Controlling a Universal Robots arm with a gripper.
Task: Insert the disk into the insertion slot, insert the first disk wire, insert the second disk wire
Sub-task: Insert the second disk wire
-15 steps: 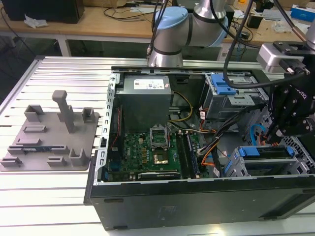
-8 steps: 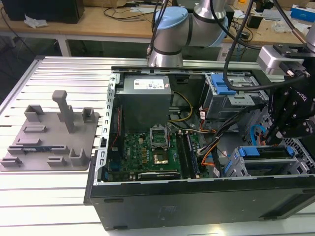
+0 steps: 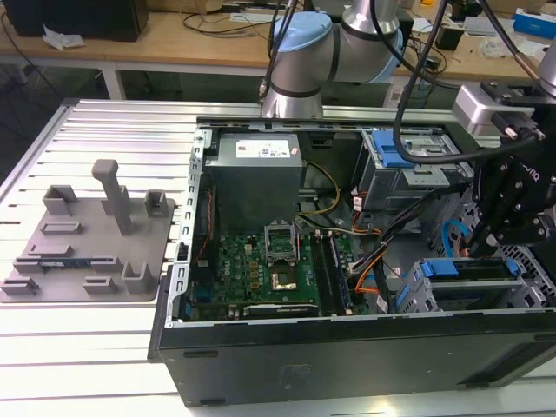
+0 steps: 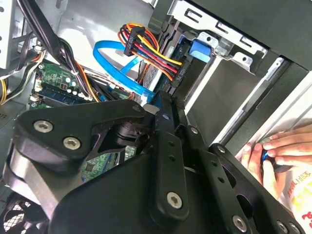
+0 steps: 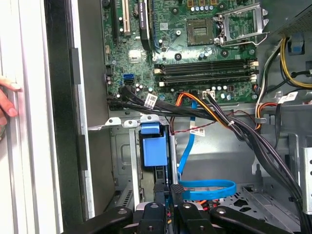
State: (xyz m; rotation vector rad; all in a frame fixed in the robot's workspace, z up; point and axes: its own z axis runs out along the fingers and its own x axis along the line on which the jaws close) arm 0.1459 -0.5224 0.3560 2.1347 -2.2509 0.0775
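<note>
The disk, a drive in a blue caddy (image 3: 460, 268), lies inside the insertion slot, a low grey cage (image 3: 530, 300) at the exterior view's right. In the first wrist view the caddy's blue end (image 5: 152, 145) shows in the cage (image 5: 122, 165). My gripper (image 3: 486, 239) hangs over the cage's end. Its fingers stand close together, shut at the disk's end (image 5: 168, 190) on the connector of a blue disk wire (image 5: 204, 187). A second disk wire, a red, yellow and orange bundle (image 4: 146, 48), ends in a black plug beside my fingertips (image 4: 163, 105).
The open computer case (image 3: 347, 347) holds a green motherboard (image 3: 261, 269), a grey power-supply box (image 3: 256, 169) and a taller bay with a blue latch (image 3: 395, 152). Black cables (image 5: 229, 122) cross above the cage. A person's hand (image 4: 282, 151) rests outside the case wall. A grey fixture plate (image 3: 87, 243) lies on the table.
</note>
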